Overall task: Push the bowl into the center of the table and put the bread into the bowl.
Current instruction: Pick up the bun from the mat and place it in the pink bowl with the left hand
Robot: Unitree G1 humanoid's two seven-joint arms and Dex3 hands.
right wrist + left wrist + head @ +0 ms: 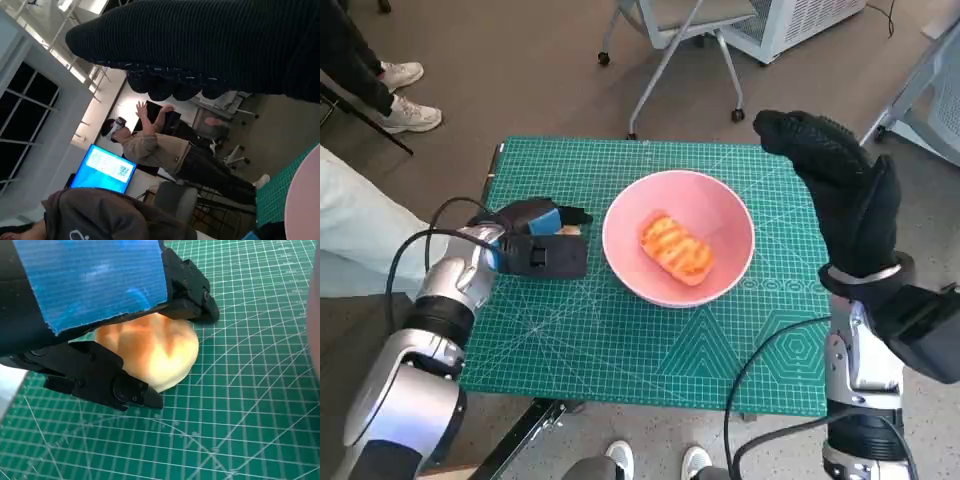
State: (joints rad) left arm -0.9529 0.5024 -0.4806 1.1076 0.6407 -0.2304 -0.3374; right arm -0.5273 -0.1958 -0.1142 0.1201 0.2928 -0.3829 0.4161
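The pink bowl [735, 215] stands in the middle of the green cutting mat [650, 340], with an orange striped bread [675, 248] lying inside it. To its left, my left hand [535, 240] lies low on the mat over a second bread. In the left wrist view that pale golden bun [155, 352] rests on the mat while the black fingers [192, 295] grip it from both sides below the taped hand [90, 285]. My right hand [845, 185] is raised by the table's right edge, holding nothing. The glove [210, 45] covers the top of the right wrist view.
A wheeled chair [680, 30] stands behind the table. A person's legs [360, 230] and shoes [405, 95] are at the left, and feet [655, 462] show at the front edge. A person [165, 150] stands further off in the right wrist view.
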